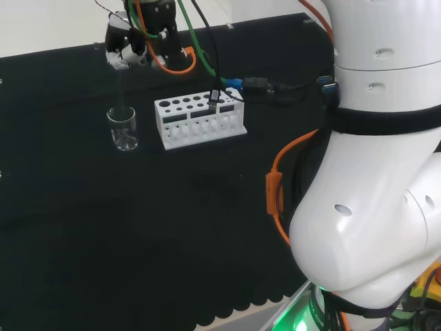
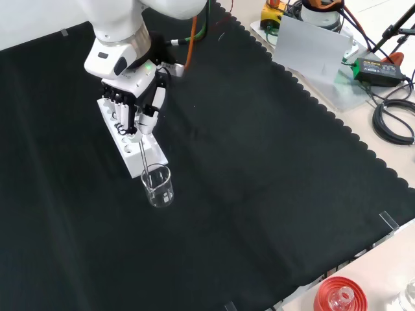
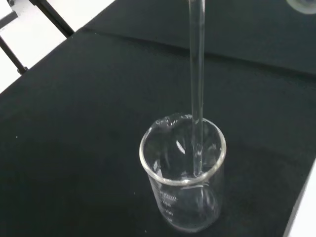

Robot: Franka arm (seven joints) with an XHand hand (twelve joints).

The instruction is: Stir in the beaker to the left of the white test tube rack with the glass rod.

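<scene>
Black cloth covers the counter (image 1: pixel 83 227), and the white rack (image 1: pixel 200 121) stands on it as the landmark. In the head view the arm reaches past the rack, its hand (image 1: pixel 131 43) hanging palm-down above and to the rack's left; in the front view the hand (image 2: pixel 133 103) sits over the rack. The beaker (image 1: pixel 122 129) stands upright just left of the rack in the head view. The fingers are curled around the glass rod (image 3: pixel 197 98), which hangs upright, long axis vertical, its lower end inside the beaker (image 3: pixel 183 177).
</scene>
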